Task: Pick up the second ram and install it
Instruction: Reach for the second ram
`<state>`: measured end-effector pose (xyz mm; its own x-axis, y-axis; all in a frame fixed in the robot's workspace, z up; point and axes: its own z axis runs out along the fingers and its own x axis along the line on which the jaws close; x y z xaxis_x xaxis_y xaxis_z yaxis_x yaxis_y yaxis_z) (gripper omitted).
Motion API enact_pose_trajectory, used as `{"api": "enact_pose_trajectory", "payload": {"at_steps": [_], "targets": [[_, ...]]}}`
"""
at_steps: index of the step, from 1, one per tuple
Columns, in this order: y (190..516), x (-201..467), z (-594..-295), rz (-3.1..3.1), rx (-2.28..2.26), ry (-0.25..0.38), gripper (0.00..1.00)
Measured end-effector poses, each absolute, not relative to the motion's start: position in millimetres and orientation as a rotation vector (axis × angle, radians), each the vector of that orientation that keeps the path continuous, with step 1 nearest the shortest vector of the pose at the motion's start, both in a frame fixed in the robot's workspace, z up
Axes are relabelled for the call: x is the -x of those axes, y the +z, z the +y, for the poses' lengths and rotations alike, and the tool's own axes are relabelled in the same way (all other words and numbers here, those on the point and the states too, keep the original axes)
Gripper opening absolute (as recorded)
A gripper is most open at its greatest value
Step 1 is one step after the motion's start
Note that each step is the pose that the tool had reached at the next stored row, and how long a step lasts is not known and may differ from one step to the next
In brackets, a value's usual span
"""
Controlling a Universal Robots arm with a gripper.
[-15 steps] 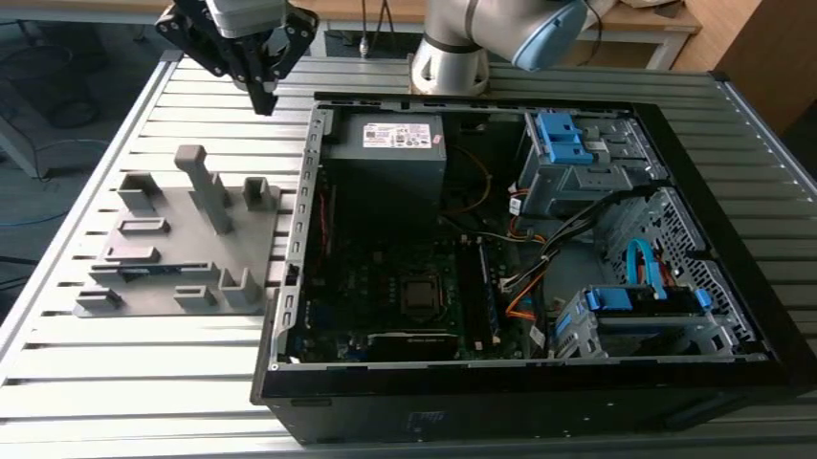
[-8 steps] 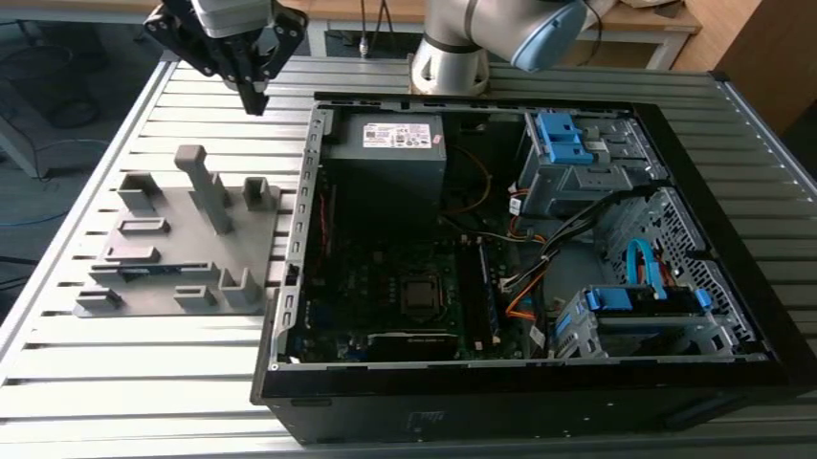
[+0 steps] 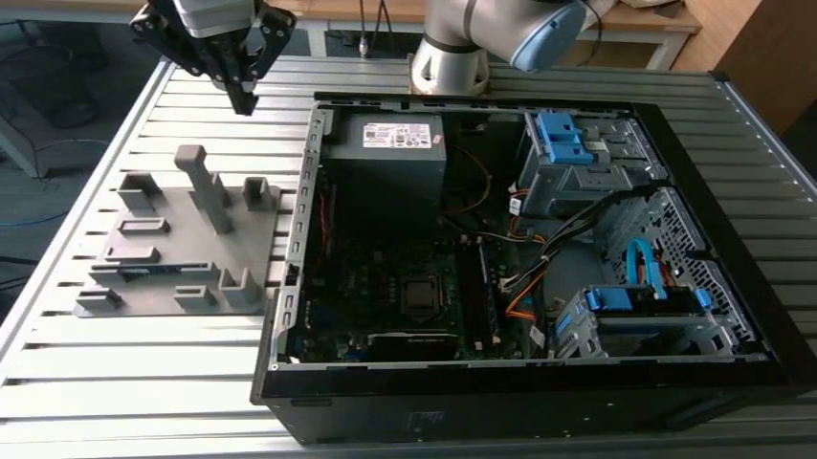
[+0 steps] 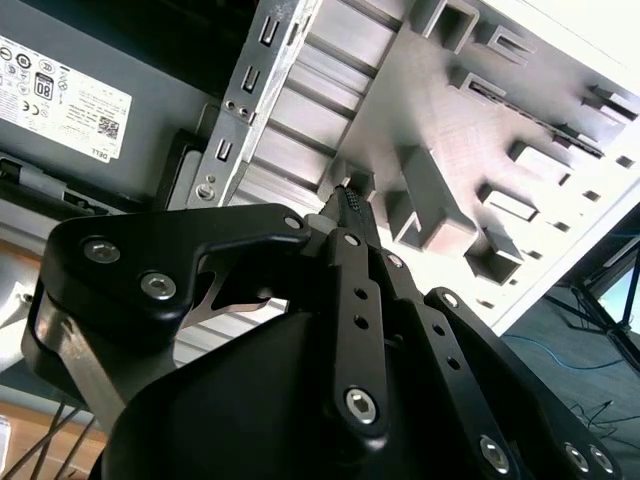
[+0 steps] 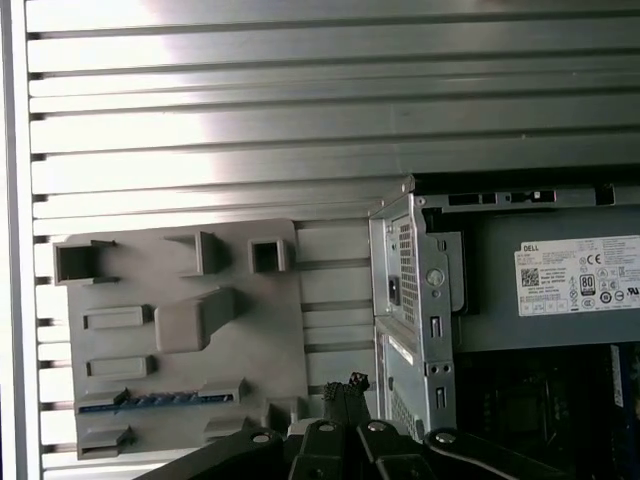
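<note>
Second wrist view first: the fingertips are pressed together with nothing between them (their ribbed tips meet). The gripper hangs empty and points down over the slatted metal table. It is at the far end on the exterior view's left, just beyond the far-left corner of the open computer case. The arm's base stands at the table's far edge behind the case. Nearer than the gripper, the grey holder block lies beside the case's left wall. The second ram sits in a long slot toward the block's near end as a thin dark-bluish strip, well apart from the gripper.
</note>
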<state>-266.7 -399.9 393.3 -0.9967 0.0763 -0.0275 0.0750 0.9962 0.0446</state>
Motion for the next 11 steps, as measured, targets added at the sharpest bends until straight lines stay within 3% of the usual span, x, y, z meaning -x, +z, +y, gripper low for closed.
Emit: {"api": "enact_pose_trajectory", "payload": {"at_steps": [11], "targets": [[393.3, 281.6, -401.2, 3.109, -0.118, 0.068, 0.10]]}}
